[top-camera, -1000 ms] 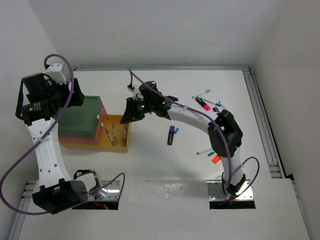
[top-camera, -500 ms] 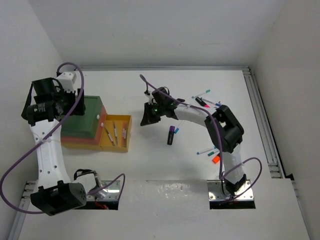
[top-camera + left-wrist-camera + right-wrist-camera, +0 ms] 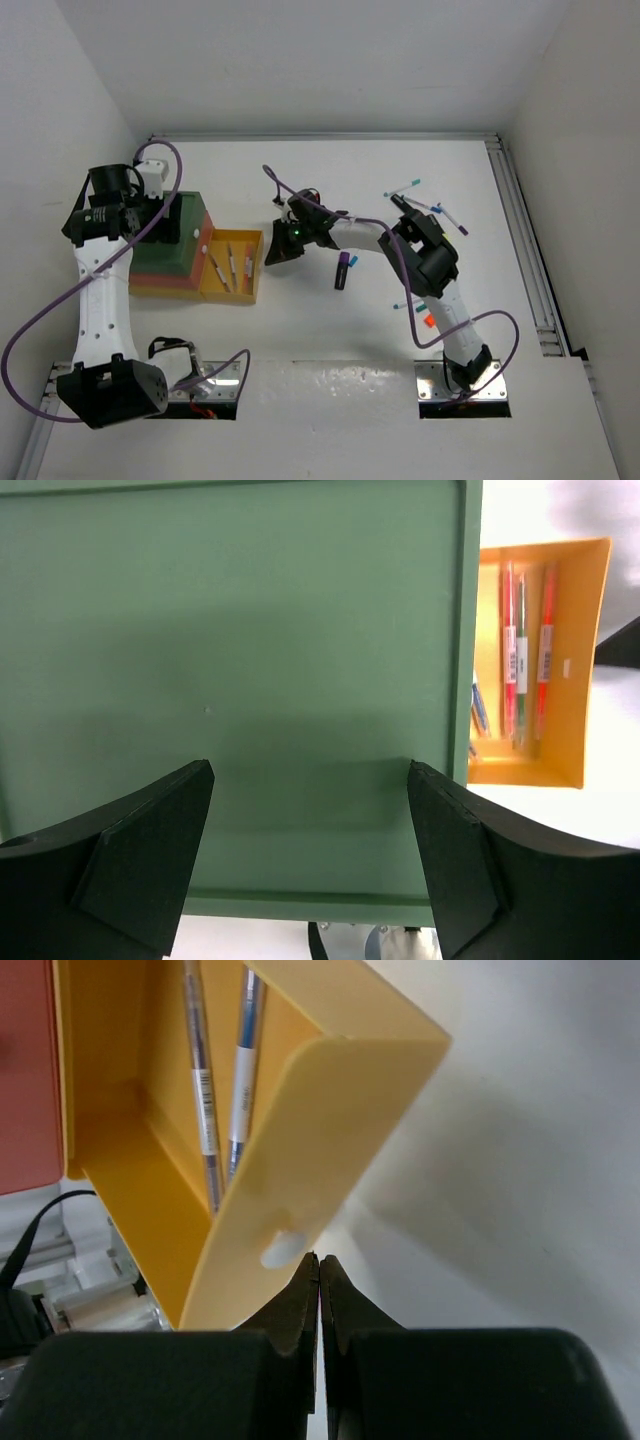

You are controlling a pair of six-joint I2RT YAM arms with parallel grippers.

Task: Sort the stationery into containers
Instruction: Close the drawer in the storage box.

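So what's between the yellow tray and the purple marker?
The right gripper, shut, hangs there, close by the tray. From it to the marker the table is bare. The top view shows this.

Top view brightness: you get bright, even light from overhead; the white surface [image 3: 330, 320] sits close to washing out.
Top view shadows: short and soft, tucked close under whatever casts them.
Top view glare: the metal plate [image 3: 330, 383] at the near edge shines in patches.
Left wrist: your green tray [image 3: 230, 630] is evenly lit, with a faint darker band across its middle; the left end effector [image 3: 310, 775] shows as a near-black silhouette; the upper right corner burns white.
Right wrist: the yellow tray [image 3: 330, 1090] throws a broad, soft grey shadow to its right; the right end effector [image 3: 319, 1265] is dark and softly focused; the pens [image 3: 240, 1090] look slightly blurred.
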